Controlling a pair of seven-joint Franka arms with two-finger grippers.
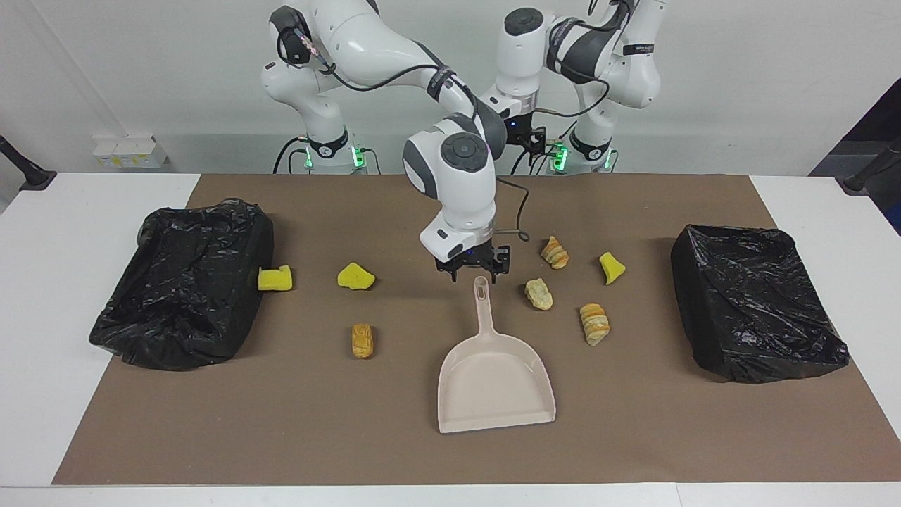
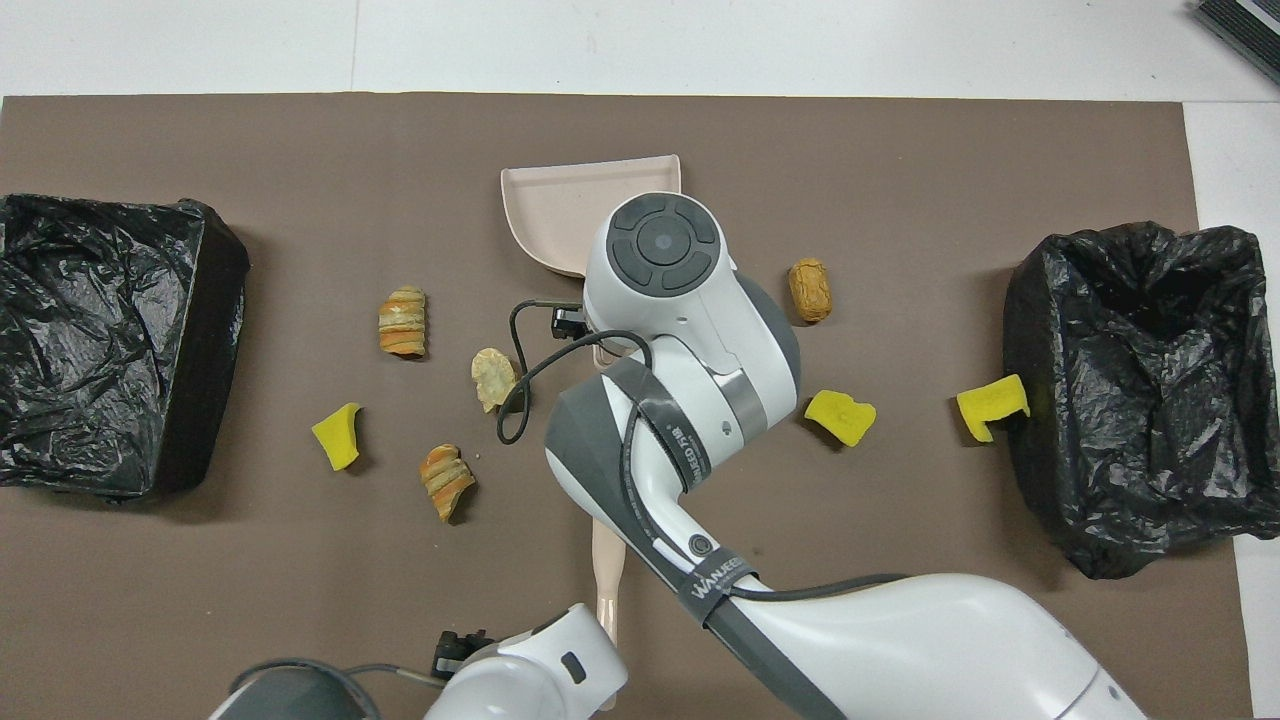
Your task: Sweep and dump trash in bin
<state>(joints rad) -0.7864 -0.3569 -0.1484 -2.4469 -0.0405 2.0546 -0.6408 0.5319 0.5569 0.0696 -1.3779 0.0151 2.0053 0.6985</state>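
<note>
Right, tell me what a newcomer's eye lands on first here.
First, the right gripper poised over the handle of the beige dustpan at the middle of the brown mat. Then the trash, yellow sponge chunks and tan pastry pieces strewn either side of the dustpan. Two black-lined bins stand at the mat's ends; the left gripper is moving, raised near its base.

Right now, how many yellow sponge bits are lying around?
3: one sponge chunk touching the bin at the right arm's end, one beside it toward the middle, one near the other bin.
</note>
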